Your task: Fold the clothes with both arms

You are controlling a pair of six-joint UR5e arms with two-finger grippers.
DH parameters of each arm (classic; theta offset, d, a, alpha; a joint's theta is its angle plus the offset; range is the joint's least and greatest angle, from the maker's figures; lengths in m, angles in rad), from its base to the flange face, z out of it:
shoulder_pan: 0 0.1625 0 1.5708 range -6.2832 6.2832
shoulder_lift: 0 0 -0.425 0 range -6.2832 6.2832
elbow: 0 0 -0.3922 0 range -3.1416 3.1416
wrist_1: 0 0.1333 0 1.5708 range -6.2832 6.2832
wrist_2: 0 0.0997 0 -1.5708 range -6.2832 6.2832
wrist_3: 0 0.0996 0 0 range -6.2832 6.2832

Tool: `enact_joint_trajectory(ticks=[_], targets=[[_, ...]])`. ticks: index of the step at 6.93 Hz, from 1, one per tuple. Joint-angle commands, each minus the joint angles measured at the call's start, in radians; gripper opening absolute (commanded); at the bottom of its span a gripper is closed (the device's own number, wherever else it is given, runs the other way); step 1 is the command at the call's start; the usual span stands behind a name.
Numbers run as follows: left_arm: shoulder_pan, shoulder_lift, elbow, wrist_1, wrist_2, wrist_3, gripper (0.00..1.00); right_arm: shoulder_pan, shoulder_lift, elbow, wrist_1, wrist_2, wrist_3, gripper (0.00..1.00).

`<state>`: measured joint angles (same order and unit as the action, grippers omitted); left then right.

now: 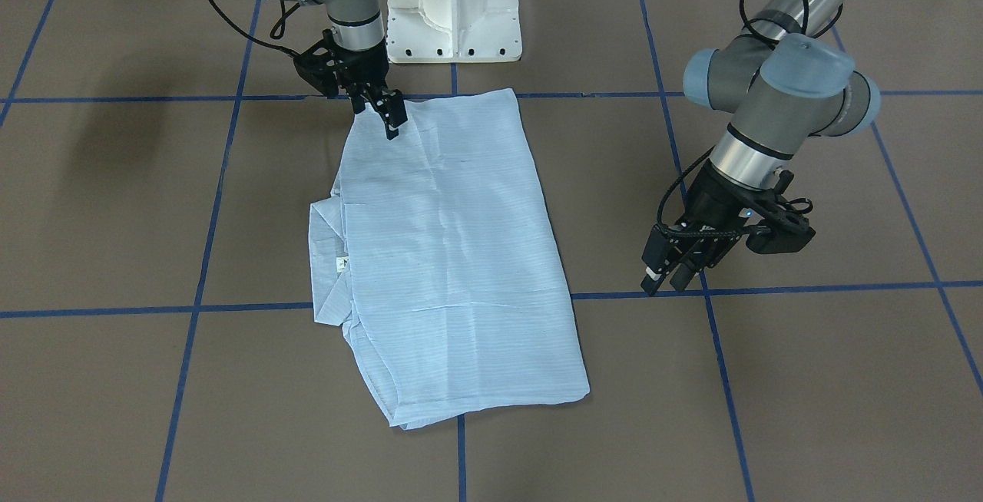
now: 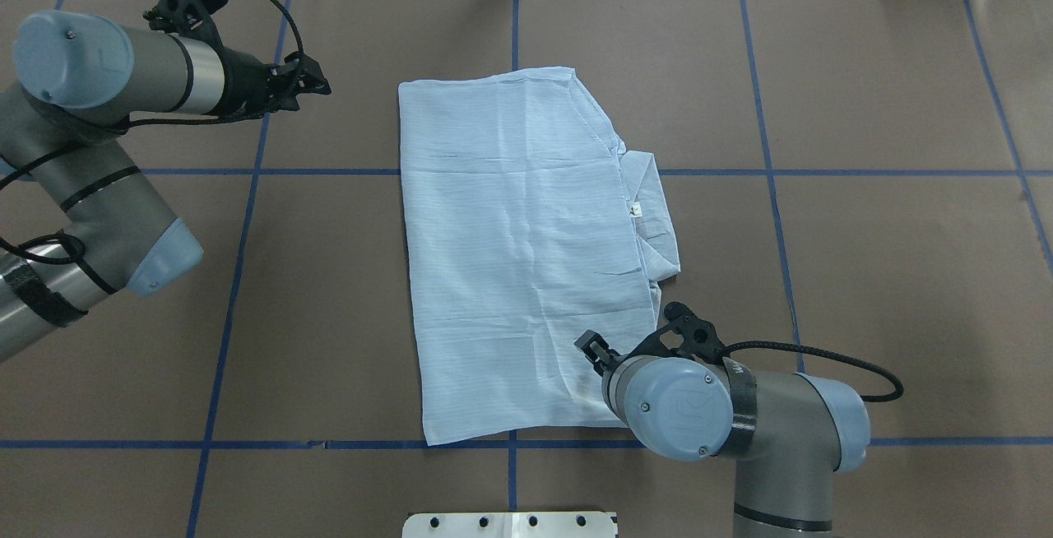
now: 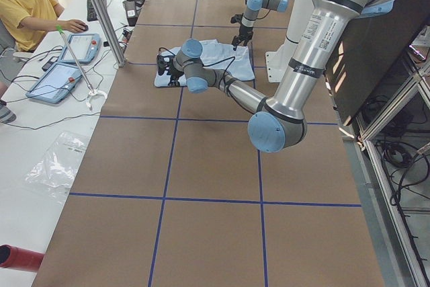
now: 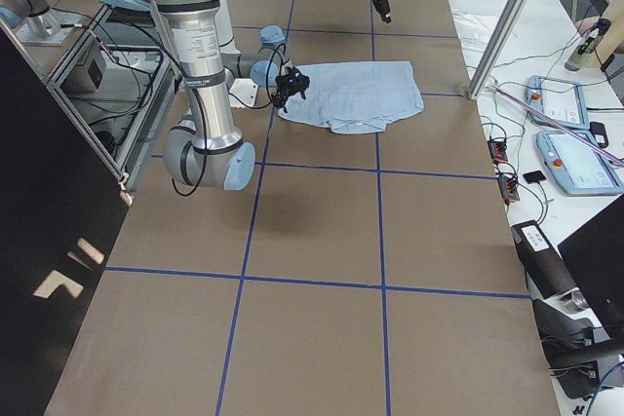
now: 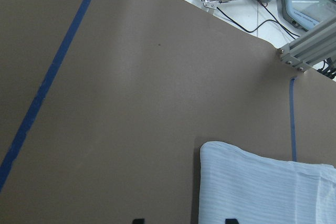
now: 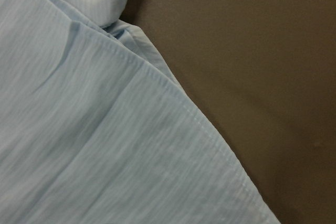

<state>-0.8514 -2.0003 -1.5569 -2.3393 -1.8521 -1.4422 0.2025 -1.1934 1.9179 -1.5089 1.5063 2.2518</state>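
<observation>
Shirt [image 1: 445,256] lies folded, one corner at right hand [image 1: 388,120].

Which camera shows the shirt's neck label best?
The exterior front-facing view: the neck label sits unobstructed on the collar of the shirt. The overhead exterior view shows it too, a little less clearly. In both side views it is too small to find, and the wrist cameras show only plain fabric.
</observation>
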Motion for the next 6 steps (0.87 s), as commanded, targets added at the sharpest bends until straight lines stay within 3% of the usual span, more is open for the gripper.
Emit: enact_joint_trajectory(ticks=[1, 4, 5, 6], targets=[[0.000, 0.000, 0.000, 0.000, 0.001, 0.000, 0.60, -0.006, -0.014, -0.002, 0.001, 0.000, 0.000, 1.00], [0.000, -0.002, 0.000, 0.000, 0.001, -0.001, 0.60, -0.011, -0.017, -0.005, -0.001, 0.000, 0.000, 0.98], [0.000, -0.002, 0.000, 0.000, 0.001, -0.001, 0.60, -0.015, -0.026, -0.005, -0.001, 0.000, 0.002, 0.91], [0.000, -0.002, 0.000, 0.000, 0.001, -0.001, 0.60, -0.015, -0.028, -0.005, -0.001, 0.000, 0.024, 0.78]])
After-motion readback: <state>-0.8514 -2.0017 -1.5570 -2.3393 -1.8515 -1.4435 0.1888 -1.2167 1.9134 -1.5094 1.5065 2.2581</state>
